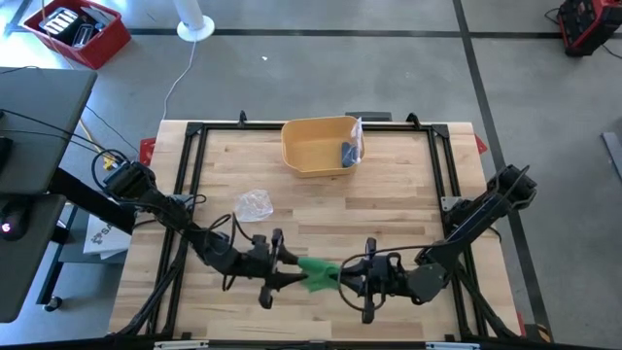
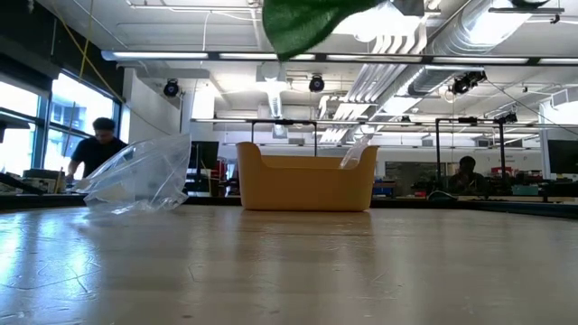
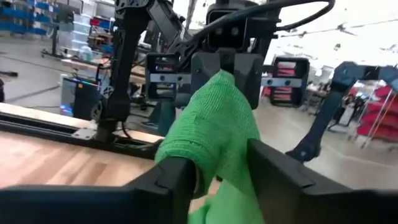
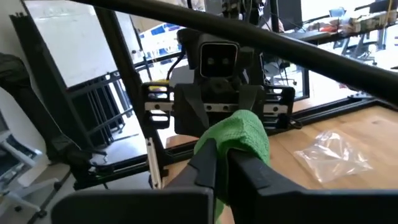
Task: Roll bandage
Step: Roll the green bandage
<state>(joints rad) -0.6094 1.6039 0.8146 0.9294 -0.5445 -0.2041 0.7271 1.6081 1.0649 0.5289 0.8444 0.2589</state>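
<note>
The green bandage (image 1: 316, 272) hangs in the air over the table's near part, between my two grippers, which face each other level. At the top of the low view its underside (image 2: 302, 23) shows well clear of the table. My right gripper (image 4: 222, 155) comes from the table's right and is shut on the bandage. From the left comes my left gripper (image 3: 221, 168), whose fingers stand apart with the bandage's rolled bulk (image 3: 214, 124) between them. My right gripper pinches the bandage's near end (image 4: 231, 148) between its two fingers, coming level from the table's right. The rolled green part (image 4: 242, 130) bulges just beyond the fingertips. The bandage is lifted clear of the table. My left gripper's fingers (image 3: 177, 177) flank the bandage; I cannot tell whether they touch it.
A yellow bin (image 1: 316, 146) stands at the table's far middle, with a blue thing (image 1: 347, 153) and a clear wrapper inside. A crumpled clear plastic bag (image 1: 255, 204) lies left of centre. The black frame rail (image 1: 194, 175) borders the table.
</note>
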